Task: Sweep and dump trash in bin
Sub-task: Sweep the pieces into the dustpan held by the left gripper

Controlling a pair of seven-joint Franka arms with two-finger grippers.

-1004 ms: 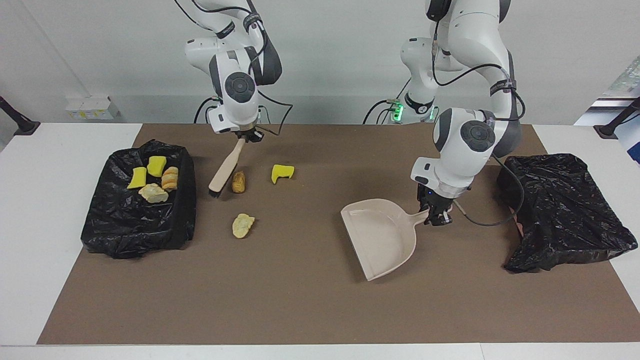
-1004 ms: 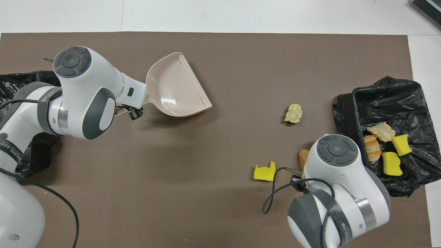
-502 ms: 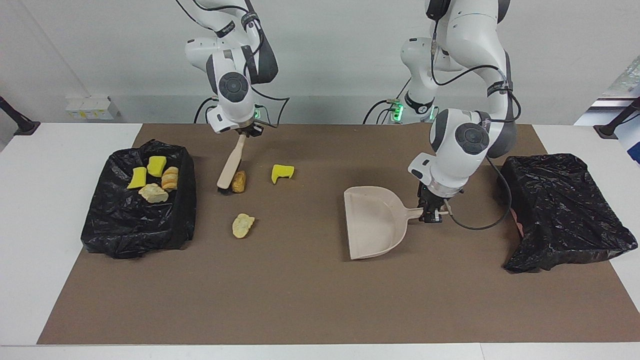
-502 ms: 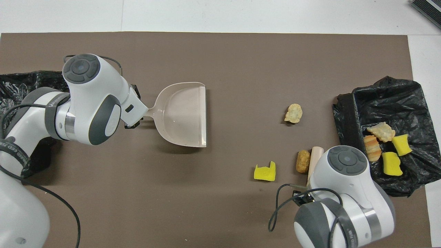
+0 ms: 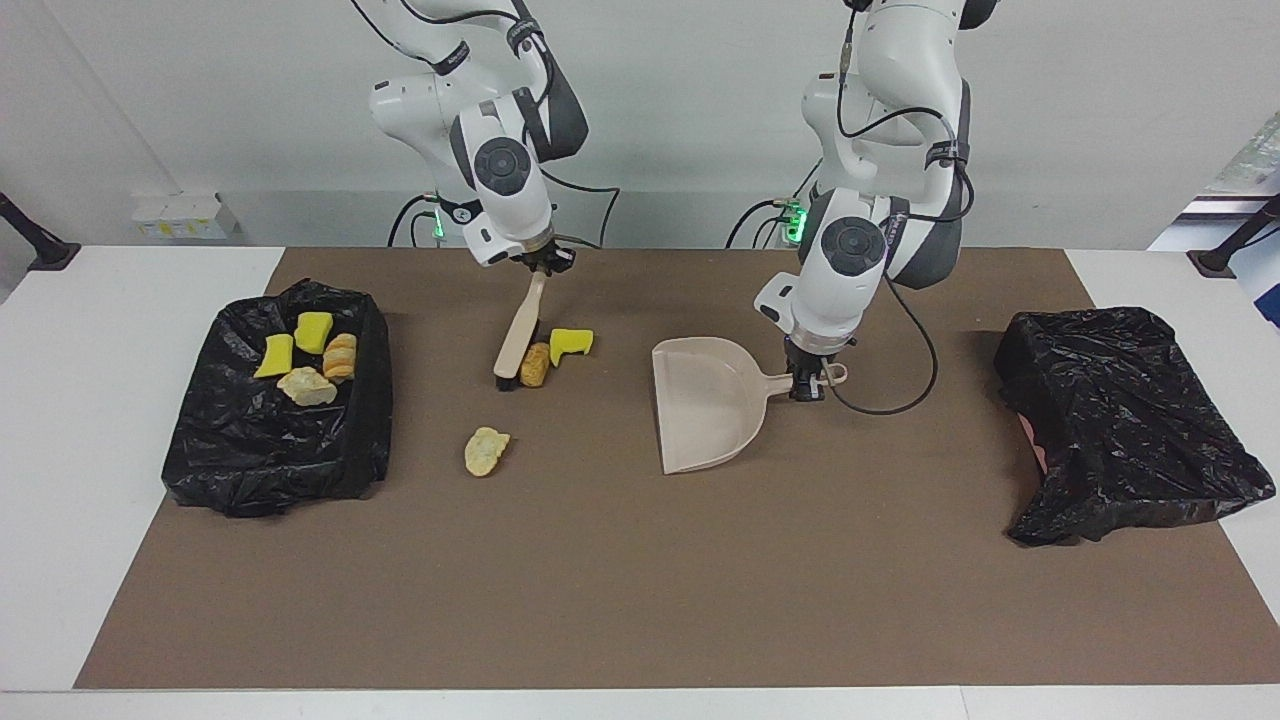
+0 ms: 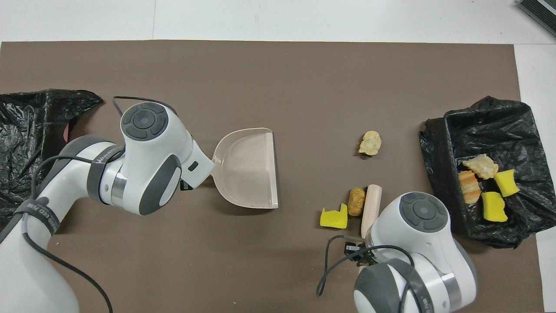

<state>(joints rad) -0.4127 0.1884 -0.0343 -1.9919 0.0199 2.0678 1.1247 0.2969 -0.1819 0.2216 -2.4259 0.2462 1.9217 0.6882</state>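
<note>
Four trash pieces (image 5: 305,355) in black bin (image 5: 275,440); right gripper (image 5: 543,262) clamped on brush (image 5: 519,338), golden lump (image 5: 534,365) and yellow chunk (image 5: 570,343) touching below; left gripper (image 5: 808,385) clamped on dustpan (image 5: 705,403).

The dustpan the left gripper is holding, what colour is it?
Pale beige all over; the dustpan shows best in the overhead view.

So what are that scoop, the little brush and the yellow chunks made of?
The dustpan looks like smooth beige plastic, slightly glossy. The brush has a pale handle, probably wood, with dark bristles. The yellow chunk beside it looks like torn sponge foam, matte and ragged-edged.
</note>
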